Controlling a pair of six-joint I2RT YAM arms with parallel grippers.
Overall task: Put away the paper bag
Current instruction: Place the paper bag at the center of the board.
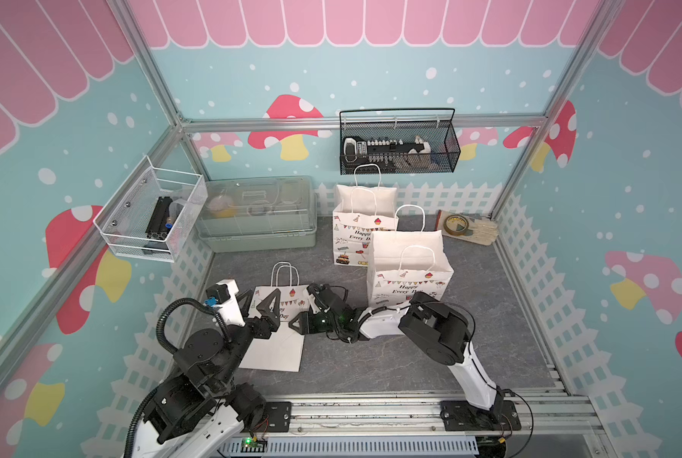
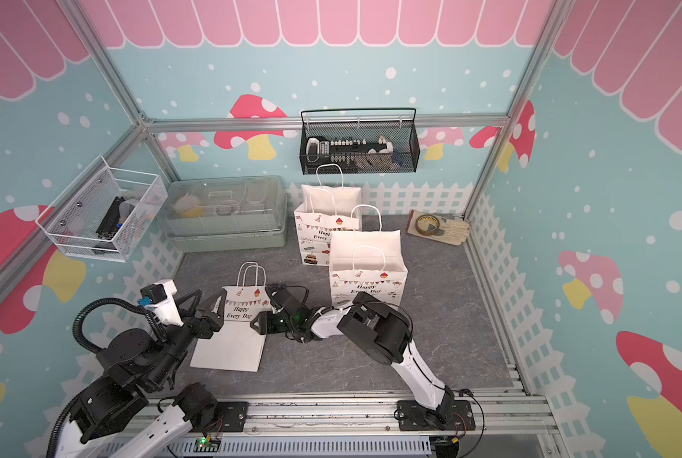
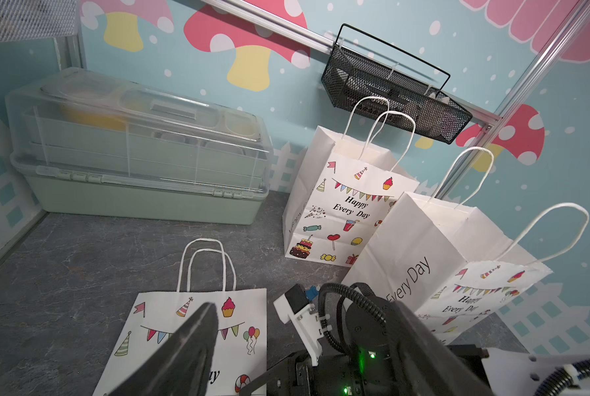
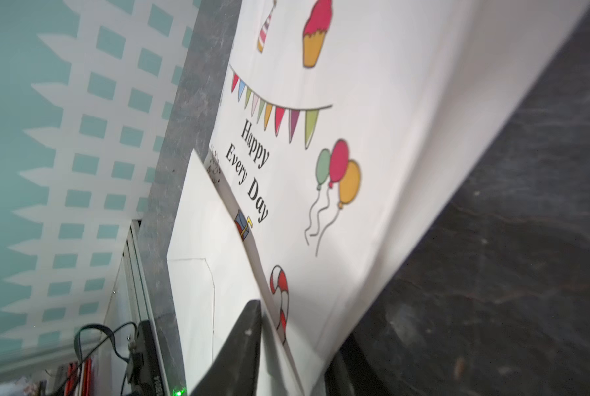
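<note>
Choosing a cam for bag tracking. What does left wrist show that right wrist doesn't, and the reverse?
Left wrist only: the rear upright paper bag, the nearer upright paper bag, the lidded storage box, the black mesh wall basket, and the handles of the flat paper bag.
Right wrist only: that bag's folded-over bottom flap and the gift print at the fold.
Both: the flat paper bag with its bunting, cupcake and balloons, lying on the grey tabletop.
</note>
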